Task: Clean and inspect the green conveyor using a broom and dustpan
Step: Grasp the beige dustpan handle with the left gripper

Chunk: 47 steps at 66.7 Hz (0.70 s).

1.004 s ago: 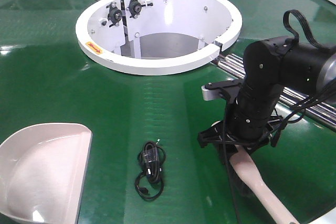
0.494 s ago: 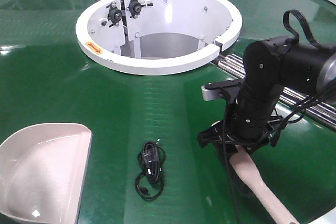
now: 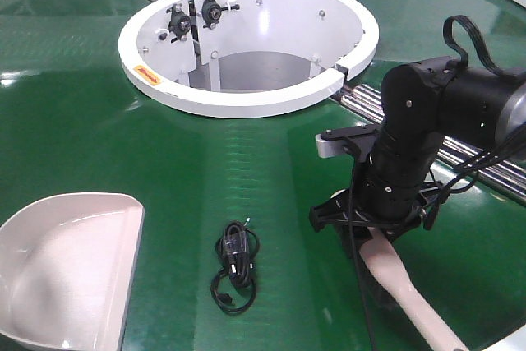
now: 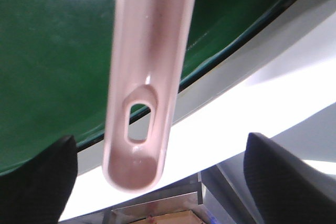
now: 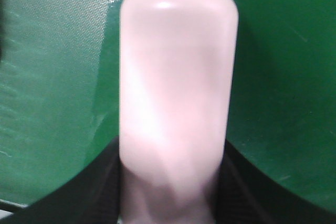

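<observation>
- The green conveyor [image 3: 90, 121] presents a glossy dark belt around its white hub [image 3: 246, 104]. Chrome roller rails [image 3: 493, 172] run out from the hub at the right, behind my right arm.
- The dustpan [image 3: 66, 269] rests on the belt at the near left, hollow side up, with its flat front lip facing right. Its handle falls outside the front view.
- In the left wrist view, the dustpan's handle with its oval hang hole runs down between my left fingers [image 4: 37, 182]. The handle's tip reaches past the belt's edge and over the white outer border [image 4: 252, 77].
- My left fingers stand wide apart, one on each side of that handle. Neither is seen touching it.
- The broom [image 3: 403, 285] sits low over the belt at the near right. Its slim handle runs off toward the near right corner of the front view.
- My right fingers [image 5: 84, 198] are clamped on the broom. The right wrist view, though blurred, shows dark finger surfaces pressed against both sides of its pale back.
- I cannot tell whether the bristles touch the belt, as my right arm hides that part.
- A coiled black cable [image 3: 234, 273] lies on the belt between dustpan and broom, apart from both.
</observation>
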### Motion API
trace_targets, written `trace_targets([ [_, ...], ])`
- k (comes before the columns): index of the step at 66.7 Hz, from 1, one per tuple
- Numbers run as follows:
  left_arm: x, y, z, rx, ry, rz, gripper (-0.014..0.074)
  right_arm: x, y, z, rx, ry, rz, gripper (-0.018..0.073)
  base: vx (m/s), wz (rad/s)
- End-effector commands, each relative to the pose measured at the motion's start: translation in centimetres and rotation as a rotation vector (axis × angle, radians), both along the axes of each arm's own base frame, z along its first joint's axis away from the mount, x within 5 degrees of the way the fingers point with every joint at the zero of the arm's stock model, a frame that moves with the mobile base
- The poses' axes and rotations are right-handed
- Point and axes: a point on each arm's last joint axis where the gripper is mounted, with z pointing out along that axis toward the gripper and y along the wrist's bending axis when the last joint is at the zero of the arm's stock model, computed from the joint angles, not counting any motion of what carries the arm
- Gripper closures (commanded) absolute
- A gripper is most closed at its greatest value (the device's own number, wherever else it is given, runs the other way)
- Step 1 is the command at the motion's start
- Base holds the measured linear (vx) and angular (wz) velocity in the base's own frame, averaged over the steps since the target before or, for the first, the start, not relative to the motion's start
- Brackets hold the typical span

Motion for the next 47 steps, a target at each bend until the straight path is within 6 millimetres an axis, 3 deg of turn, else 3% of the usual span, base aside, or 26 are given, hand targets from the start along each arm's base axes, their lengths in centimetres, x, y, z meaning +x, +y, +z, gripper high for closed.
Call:
trace_targets([
  [1, 0.3, 0.2, 0.7, 0.007, -0.036, 0.009, 0.0002, -0.2, -0.3, 2.2, 0.026, -0.064, -0.004, 0.0564, 0.00, 0.00],
  [34, 1.1, 0.3, -0.7, 0.001, -0.023, -0.002, 0.0007, -0.2, -0.2, 2.2, 0.027, -0.064, -0.004, 0.0564, 0.00, 0.00],
  [47, 1.2, 0.7, -0.5, 0.046, -0.015, -0.021, 0.0099, -0.2, -0.2, 2.2, 0.027, -0.064, -0.004, 0.0564, 0.00, 0.00],
])
